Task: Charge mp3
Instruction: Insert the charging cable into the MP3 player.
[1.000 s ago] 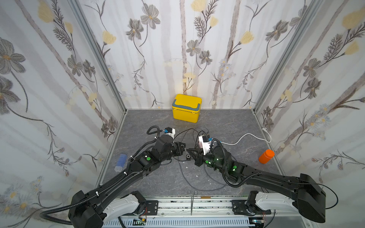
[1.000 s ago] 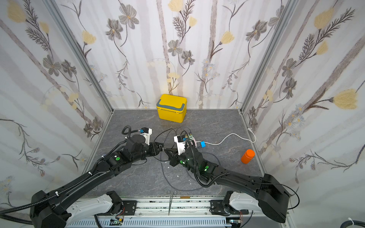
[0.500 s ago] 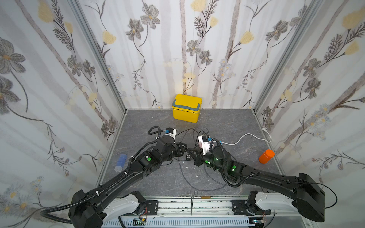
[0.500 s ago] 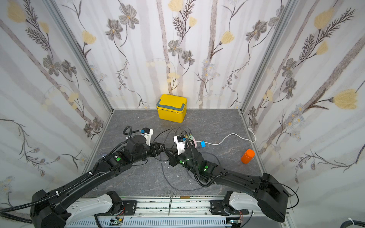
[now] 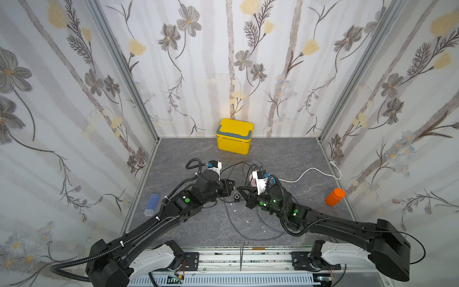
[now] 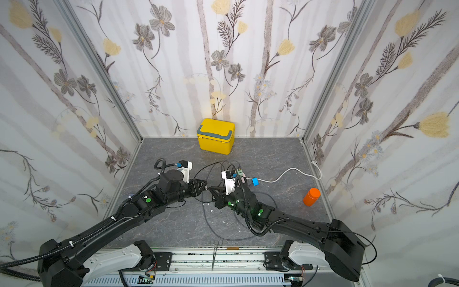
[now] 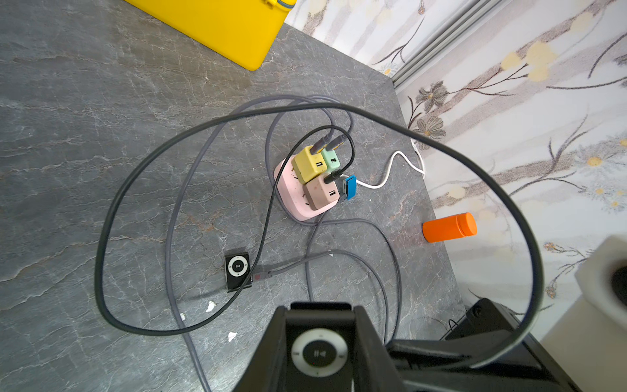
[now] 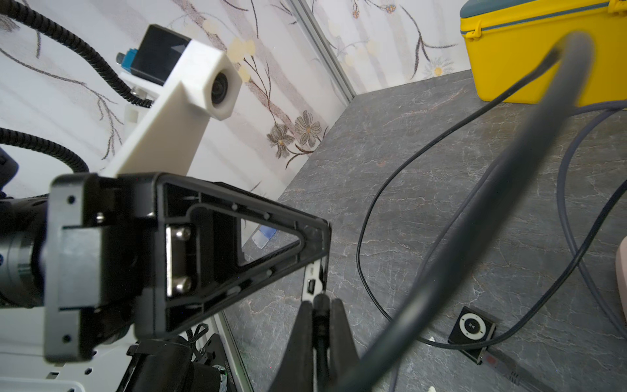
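Note:
My left gripper (image 7: 320, 312) is shut on a black mp3 (image 7: 319, 353) with a white control wheel, held off the table. My right gripper (image 8: 320, 302) is shut on the plug of a black cable (image 8: 320, 315). The plug tip sits right at the port on the mp3's silver edge (image 8: 311, 288). In both top views the two grippers meet tip to tip, left (image 5: 232, 186) and right (image 5: 241, 190). The black cable (image 7: 142, 163) loops back to a brown charger on the pink power strip (image 7: 298, 207). Another mp3 (image 7: 237, 271) lies on the table with a grey cable plugged in.
A yellow box (image 5: 234, 135) stands at the back wall. An orange bottle (image 5: 335, 196) lies at the right, a blue object (image 5: 152, 203) at the left. Grey cables (image 5: 232, 223) trail over the table, and a white cord (image 5: 308, 171) runs to the right wall.
My left gripper with the mp3 has edged slightly toward the plug in the right gripper. Both grips are the same.

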